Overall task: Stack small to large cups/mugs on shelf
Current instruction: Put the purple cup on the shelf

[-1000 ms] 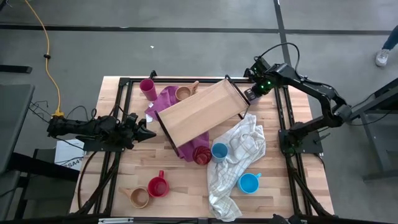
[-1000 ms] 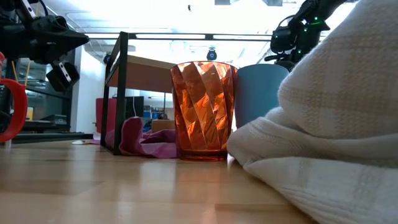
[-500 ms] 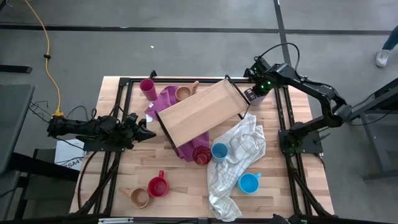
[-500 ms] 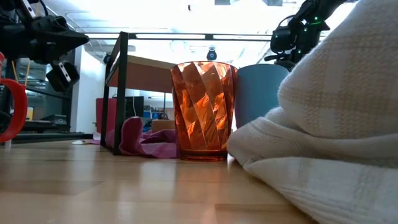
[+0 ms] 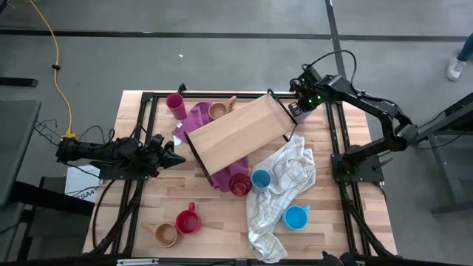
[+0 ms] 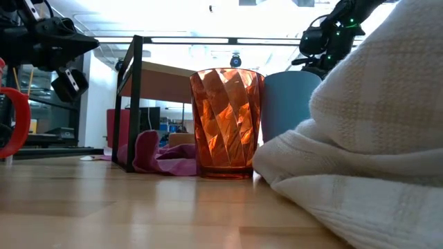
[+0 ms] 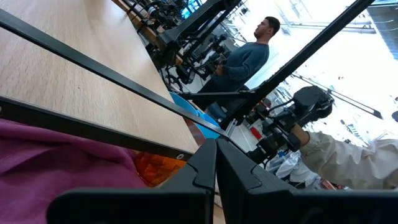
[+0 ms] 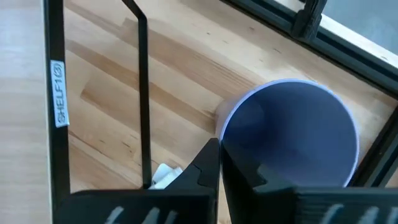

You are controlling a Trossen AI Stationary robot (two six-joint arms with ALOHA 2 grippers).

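A lavender cup (image 8: pixel 289 134) stands mouth up at the table's far right, beside the right end of the shelf (image 5: pixel 240 133), a light-wood board on a black frame set at a slant. My right gripper (image 8: pixel 219 149) points steeply down at this cup's rim and is shut. Near the far edge are a magenta cup (image 5: pixel 175 105) and a tan mug (image 5: pixel 218 111). An orange-red tumbler (image 5: pixel 239 183) and a blue cup (image 5: pixel 260 179) stand by the shelf's near side. My left gripper (image 5: pixel 177 157) waits shut at the table's left, pointing level. My right gripper has the lavender cup by its rim (image 8: pixel 219 127) on the side nearest the shelf. The wall runs into the seam between the two fingers, one inside the cup and one outside. The fingers come steeply from above. Whether the cup's base is on the table, I cannot tell.
A white checked towel (image 5: pixel 284 185) lies heaped at the near right with a blue mug (image 5: pixel 295 217) beside it. A purple cloth (image 5: pixel 196 118) lies under the shelf's left end. A red mug (image 5: pixel 187 221) and a tan mug (image 5: pixel 165 234) stand near the front left.
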